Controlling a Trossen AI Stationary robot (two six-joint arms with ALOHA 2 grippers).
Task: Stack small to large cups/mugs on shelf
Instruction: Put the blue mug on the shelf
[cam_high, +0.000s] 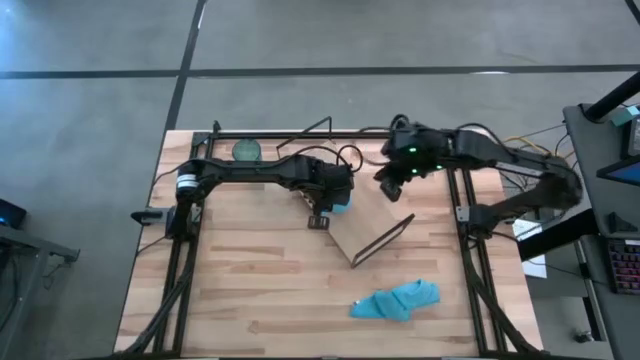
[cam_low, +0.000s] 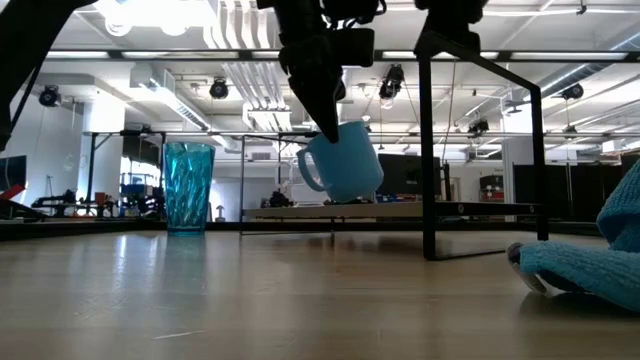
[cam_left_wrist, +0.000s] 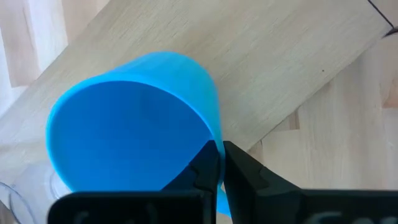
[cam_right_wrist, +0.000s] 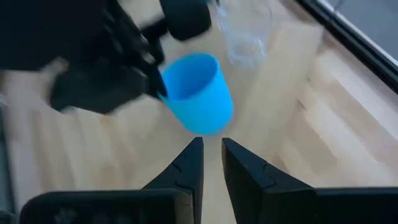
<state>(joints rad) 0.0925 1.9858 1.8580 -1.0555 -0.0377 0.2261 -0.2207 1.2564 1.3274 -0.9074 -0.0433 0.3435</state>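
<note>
Holding the blue mug (cam_low: 343, 160) by its rim, the left end effector (cam_high: 322, 207) keeps it tilted and lifted off the desk (cam_high: 250, 290), over the near end of the shelf (cam_high: 372, 228); its fingers (cam_left_wrist: 249, 171) are pinched on the mug wall. Shelf: light-wood board with black wire ends, lying at an angle at mid-desk. Clear glass cup (cam_right_wrist: 245, 34): standing on the shelf board just beyond the mug. Teal tumbler (cam_low: 187, 187): upright at the desk's far left corner, well apart from the shelf. Right end effector (cam_high: 391, 183): above the shelf's right side, fingers (cam_right_wrist: 186, 168) narrowly parted, holding nothing. Blue cloth (cam_high: 398, 300): crumpled near the front edge. No legible brands, labels or writing on any item.
</note>
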